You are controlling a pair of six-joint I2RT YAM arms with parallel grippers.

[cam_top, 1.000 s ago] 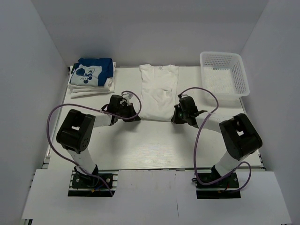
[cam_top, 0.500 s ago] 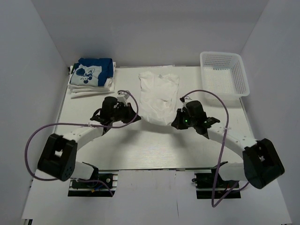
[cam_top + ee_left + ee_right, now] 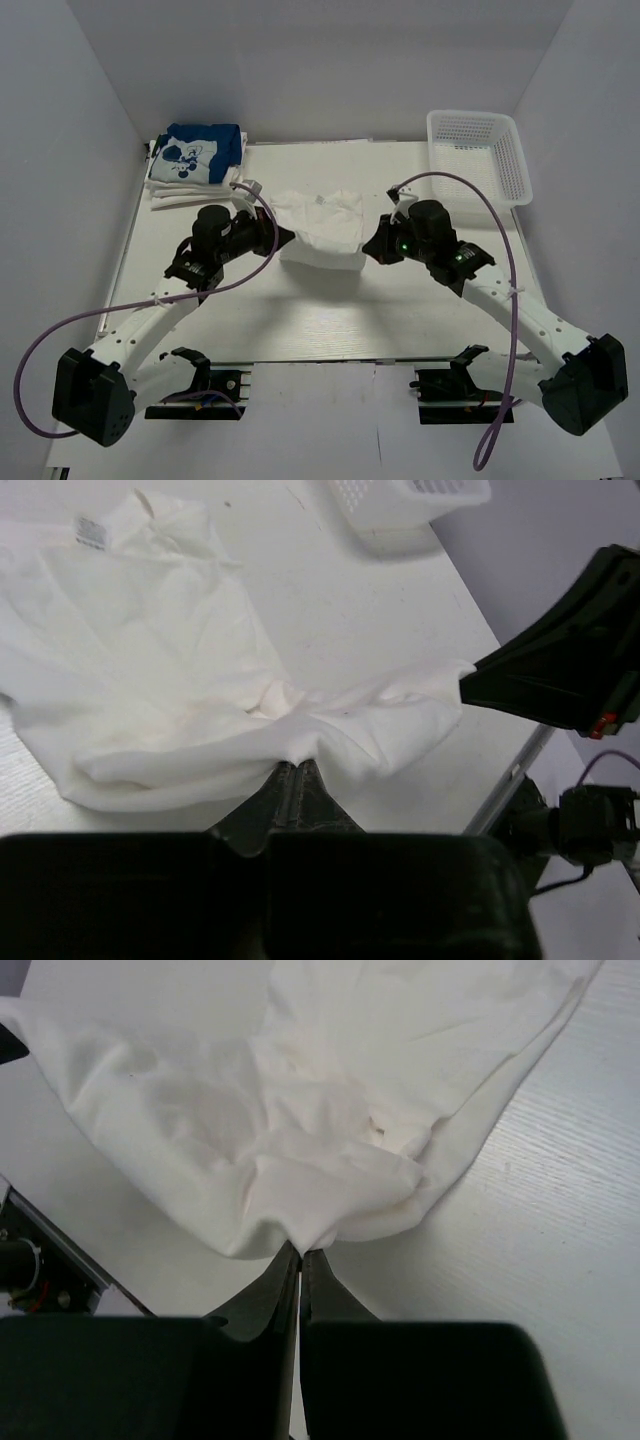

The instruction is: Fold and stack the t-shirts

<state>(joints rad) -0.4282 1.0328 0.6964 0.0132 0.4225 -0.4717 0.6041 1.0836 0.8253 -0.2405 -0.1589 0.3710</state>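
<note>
Moved: white t-shirt [image 3: 318, 228] hem lifted farther toward the collar.
Axis: front-back, collar facing away from the arms.
Left gripper [image 3: 292, 768]: clamped on hem.
Right gripper [image 3: 300, 1250]: clamped on hem.

Both arms reach forward and angle inward, the left gripper [image 3: 272, 240] and right gripper [image 3: 373, 250] facing each other, each with jaws pinched tight on the shirt [image 3: 320, 228].

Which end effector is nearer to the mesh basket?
Right. The right end effector holds the white t-shirt on the side toward the basket; the left end effector holds the opposite side.
</note>
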